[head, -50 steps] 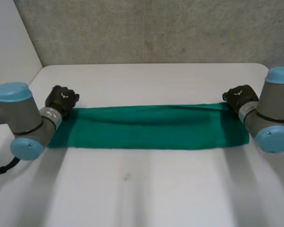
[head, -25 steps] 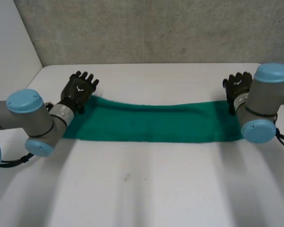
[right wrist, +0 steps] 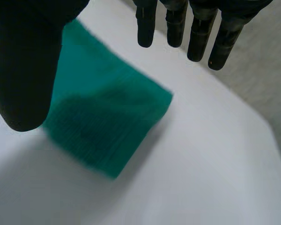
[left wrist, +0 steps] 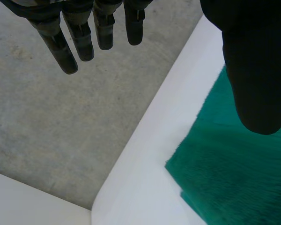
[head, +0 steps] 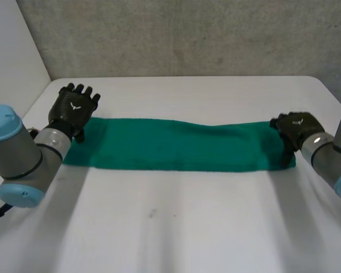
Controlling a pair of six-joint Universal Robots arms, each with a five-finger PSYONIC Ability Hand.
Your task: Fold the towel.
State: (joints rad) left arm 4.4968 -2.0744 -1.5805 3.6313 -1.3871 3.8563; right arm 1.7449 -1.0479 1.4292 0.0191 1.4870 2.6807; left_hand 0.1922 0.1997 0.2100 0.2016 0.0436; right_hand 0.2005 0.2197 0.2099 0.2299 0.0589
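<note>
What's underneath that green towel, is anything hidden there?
The towel lies flat on the white table, which shows all around it. The patch it covers cannot be seen. The left hand and right hand are open at its ends, not under it.

Bright, even, diffuse light

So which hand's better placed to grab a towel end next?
Right, probably. The right hand sits open at the short end of the towel, which lies under its palm. The left hand, also open, has fingers pointing past the far corner.
</note>
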